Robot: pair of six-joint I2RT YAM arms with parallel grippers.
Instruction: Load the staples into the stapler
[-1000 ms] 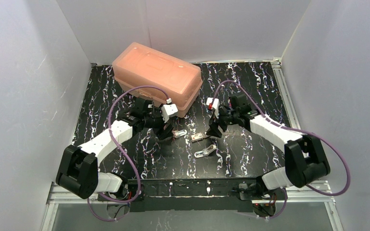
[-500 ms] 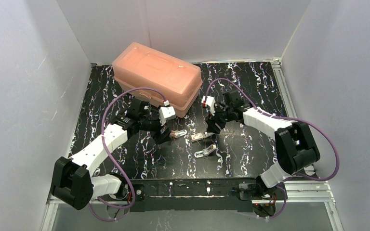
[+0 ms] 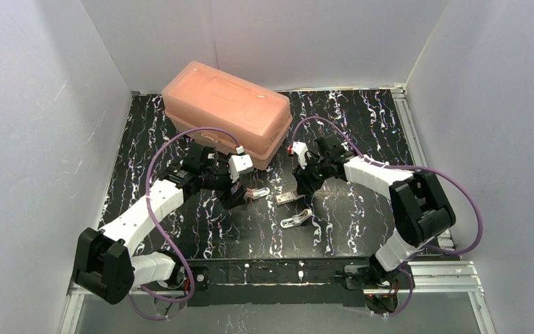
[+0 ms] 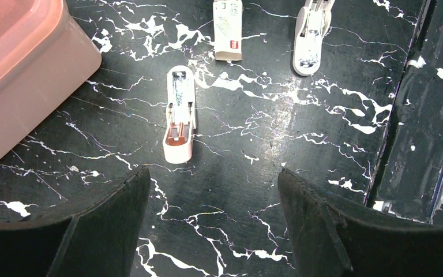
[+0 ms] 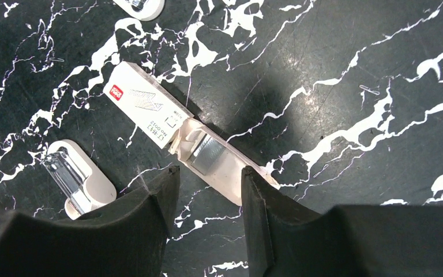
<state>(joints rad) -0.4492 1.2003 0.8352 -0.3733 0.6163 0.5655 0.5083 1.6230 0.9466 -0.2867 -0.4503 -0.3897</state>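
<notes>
Top view: staple box (image 3: pixel 286 198) in the middle of the surface (image 3: pixel 361 125), stapler (image 3: pixel 257 192) just to its left, second white stapler piece (image 3: pixel 297 220) nearer the bases, pink tub (image 3: pixel 226 111) behind. Beside the stapler, the left pincer (image 3: pixel 238 196); low over the box, the right pincer (image 3: pixel 300 186).

Left wrist: left pincer (image 4: pixel 213 173) spread wide, empty, short of the stapler (image 4: pixel 179 124), channel seemingly exposed.

Right wrist: right pincer (image 5: pixel 210 173) apart, straddling the box's tray (image 5: pixel 233 164), not visibly clamped. In that tray, the staple strip (image 5: pixel 207 153): probably light, rigid but brittle, apt to snap if bent or pinched hard. Best taken gently across its long sides, near the middle. Cardboard sleeve (image 5: pixel 144 107) flimsy, likely to skid on the glossy surface.
</notes>
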